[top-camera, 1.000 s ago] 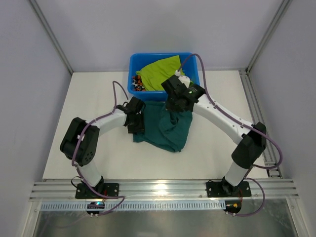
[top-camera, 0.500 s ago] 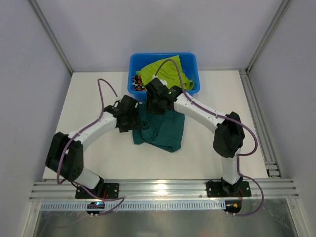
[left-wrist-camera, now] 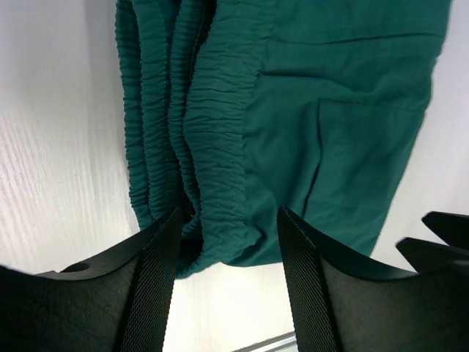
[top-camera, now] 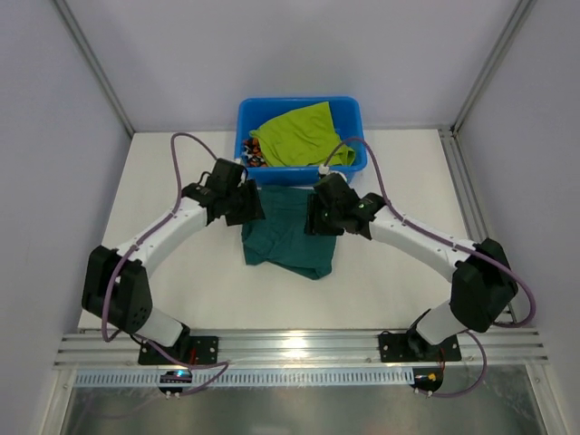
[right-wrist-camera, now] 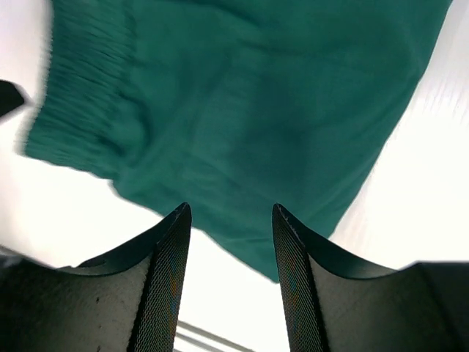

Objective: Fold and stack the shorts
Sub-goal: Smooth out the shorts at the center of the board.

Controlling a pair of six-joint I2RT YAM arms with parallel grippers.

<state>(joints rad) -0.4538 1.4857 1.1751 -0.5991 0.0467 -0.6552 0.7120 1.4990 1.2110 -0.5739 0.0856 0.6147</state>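
Observation:
The dark teal-green shorts (top-camera: pixel 288 240) lie folded on the white table in front of the tub. My left gripper (top-camera: pixel 248 208) hovers open over their left edge; in the left wrist view the gathered waistband (left-wrist-camera: pixel 212 125) bunches in layers, its corner between the spread fingers of that gripper (left-wrist-camera: pixel 229 216). My right gripper (top-camera: pixel 315 217) hangs open above the right part of the teal shorts (right-wrist-camera: pixel 242 110), nothing pinched between the fingers of this gripper (right-wrist-camera: pixel 230 209). The lime yellow-green shorts (top-camera: pixel 297 134) fill the tub, with a bit of the camouflage shorts (top-camera: pixel 251 156) showing at its left.
The blue plastic tub (top-camera: pixel 299 102) stands at the back centre, just beyond the teal shorts. Metal rails run along the right side (top-camera: pixel 467 199) and the near edge (top-camera: pixel 299 346). The right gripper's black fingertips (left-wrist-camera: pixel 440 235) show at the right edge of the left wrist view.
The right gripper has opened, let go of the teal shorts and drawn back from the tub. The left gripper rose. The shorts now lie flatter.

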